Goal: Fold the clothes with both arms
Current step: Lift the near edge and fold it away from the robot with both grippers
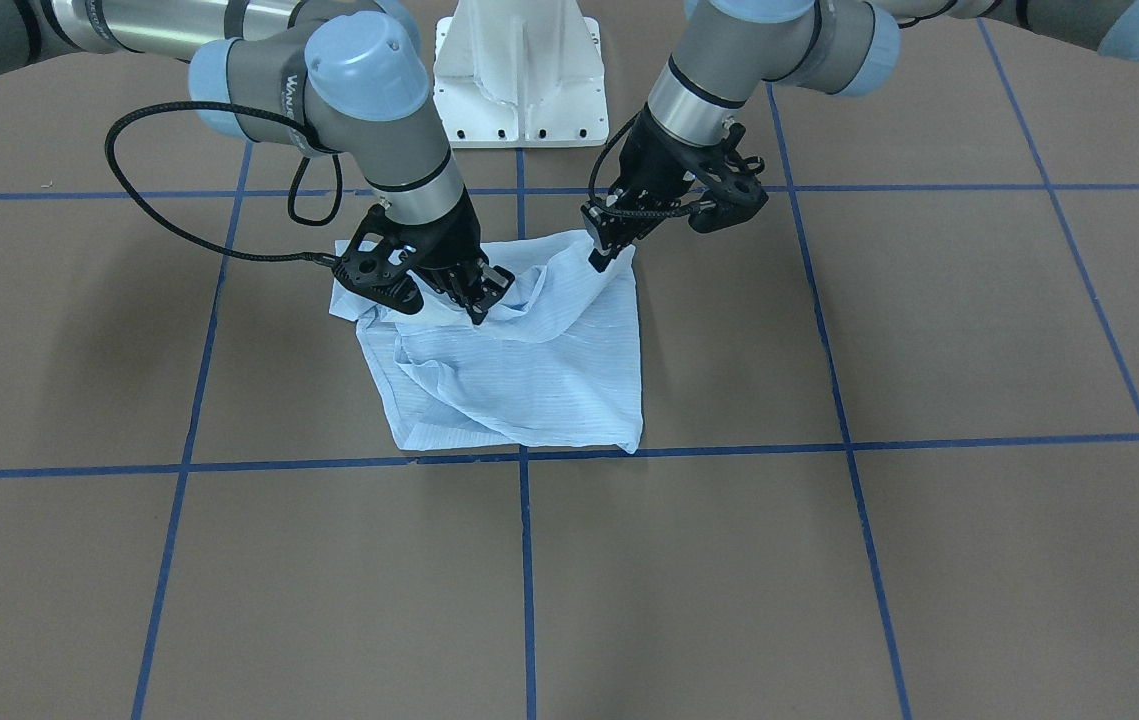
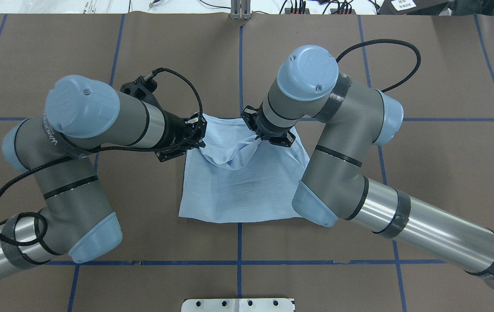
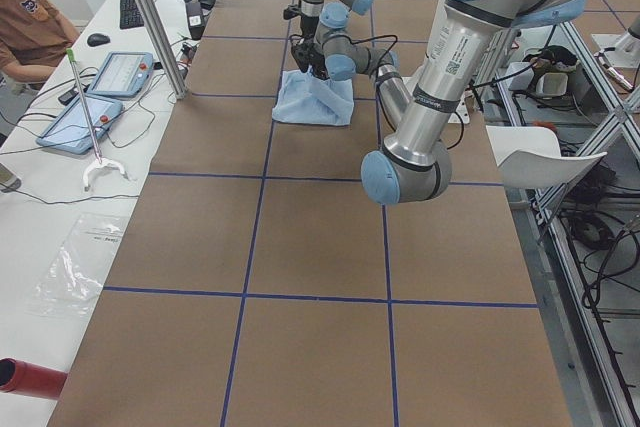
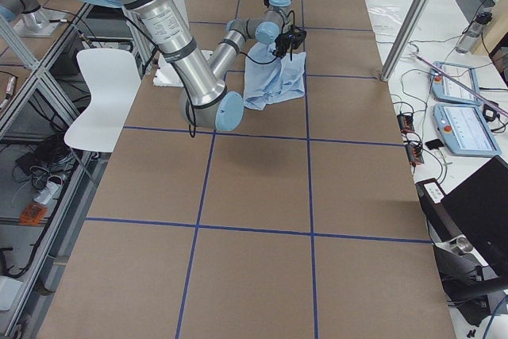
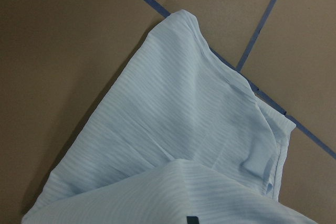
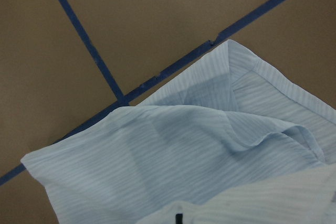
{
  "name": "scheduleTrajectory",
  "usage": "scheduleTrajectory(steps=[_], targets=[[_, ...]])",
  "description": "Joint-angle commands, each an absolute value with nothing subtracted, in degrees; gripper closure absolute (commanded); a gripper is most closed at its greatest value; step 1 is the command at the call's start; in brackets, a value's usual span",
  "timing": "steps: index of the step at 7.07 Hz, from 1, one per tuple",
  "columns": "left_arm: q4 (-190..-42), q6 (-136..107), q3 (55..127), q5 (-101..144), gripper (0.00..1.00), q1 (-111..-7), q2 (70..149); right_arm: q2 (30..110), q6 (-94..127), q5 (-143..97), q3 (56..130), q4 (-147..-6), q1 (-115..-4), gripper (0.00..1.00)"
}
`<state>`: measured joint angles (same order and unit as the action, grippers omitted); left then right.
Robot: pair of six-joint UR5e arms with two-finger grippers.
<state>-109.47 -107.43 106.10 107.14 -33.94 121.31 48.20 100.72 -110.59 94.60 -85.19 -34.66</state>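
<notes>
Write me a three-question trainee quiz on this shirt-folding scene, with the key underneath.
1. True or false: the left end effector and the right end effector hover clear of the shirt.
2. Which edge of the shirt runs along a blue tape line on the table? A: the edge farthest from the white pedestal. B: the edge nearest it. C: neither.
3. Fill in: the number of garments on the table is ___.
Key: 1 false, each pinches a raised bunch of the cloth. 2 A. 3 one.
</notes>
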Motion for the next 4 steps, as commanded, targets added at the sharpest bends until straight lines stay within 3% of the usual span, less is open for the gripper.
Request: scheduleTrajectory(steps=[1,4], targets=[[-115.37,-106.88,97.52,107.05,1.00,-34.98,123.82,47.37,100.55,-110.65,91.24,-84.73,-35.07,1.00],[-121.63,-106.79,88.87,107.05,1.00,-36.38,125.68,47.37,100.81,-110.57,84.47,-78.05,-35.07,1.00]])
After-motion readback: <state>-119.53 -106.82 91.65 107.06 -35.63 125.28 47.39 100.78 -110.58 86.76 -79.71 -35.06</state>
